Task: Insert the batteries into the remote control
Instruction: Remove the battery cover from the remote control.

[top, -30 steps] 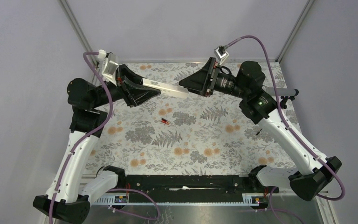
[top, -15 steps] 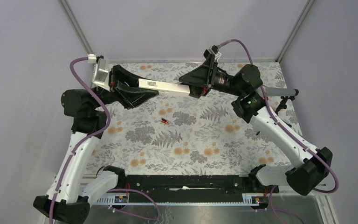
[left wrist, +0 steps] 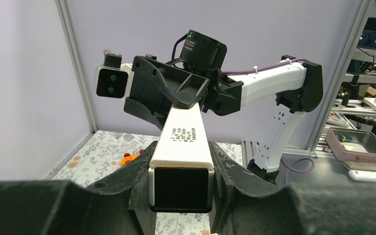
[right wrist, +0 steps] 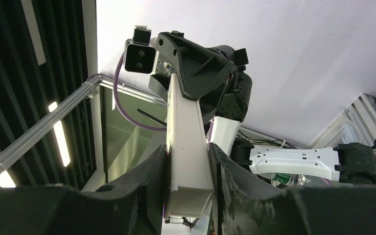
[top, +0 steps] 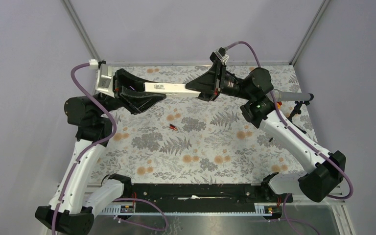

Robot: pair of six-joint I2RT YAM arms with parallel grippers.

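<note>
both arms are up over the far side of the table (top: 205, 147) with the remote control (top: 169, 88) slung between them in the air, roughly level, well clear of the surface. the left gripper (top: 155, 92) is pinching one end. in its wrist view the fingers (left wrist: 142, 181) are pressed against both long sides and the dark end faces the lens. the right gripper (top: 192, 89) is clamped on the other end, its fingers (right wrist: 152, 181) squeezing the white bar (right wrist: 186, 142) the same way. two batteries lie loose on the floral cloth near the middle, well below and apart from the remote. i can't tell whether the battery bay is open, only a printed label (left wrist: 183, 133) shows on the upper face. my guess at the risks: the bar is rigid and gripped at both ends, so if one arm moves or twists without the other it could get pried out of a grip or slide in the pads. neither hand is free for the batteries, so one has to let go. if that happens with the other hold off-centre, the remote may swing down or drop from this height. the batteries are tiny and round, so a sloppy pinch would likely roll one away.
</note>
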